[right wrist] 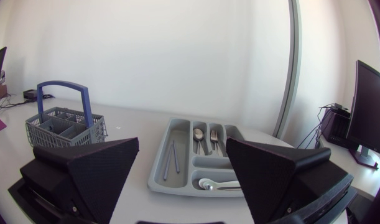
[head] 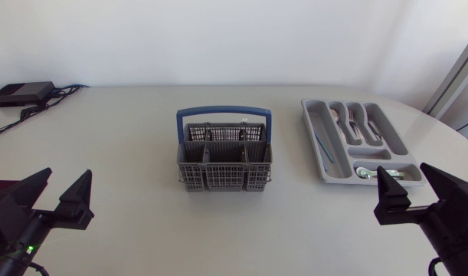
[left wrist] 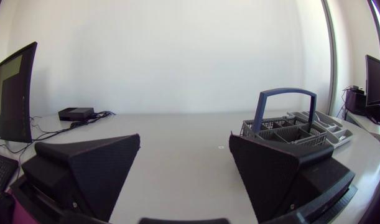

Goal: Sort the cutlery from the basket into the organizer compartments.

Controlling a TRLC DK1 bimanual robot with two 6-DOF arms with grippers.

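Pale surface (head: 126, 153) is carrying the grey basket (head: 224, 162) at centre, with the organizer (head: 312, 146) lying well apart to its right, already holding spoons and forks (head: 355, 123). Left pincer (head: 65, 181) and right pincer (head: 404, 173) are hovering at the near corners, both spread wide, gripping nothing. No cutlery is showing in the basket, so sorting is looking finished; any next move is calling for checking its cells.

Our left end effector (head: 65, 188) (left wrist: 183, 165) hovers at our left side, both fingers spread wide apart. Our right end effector (head: 406, 184) (right wrist: 183, 168) hovers likewise at our right side, equally wide.
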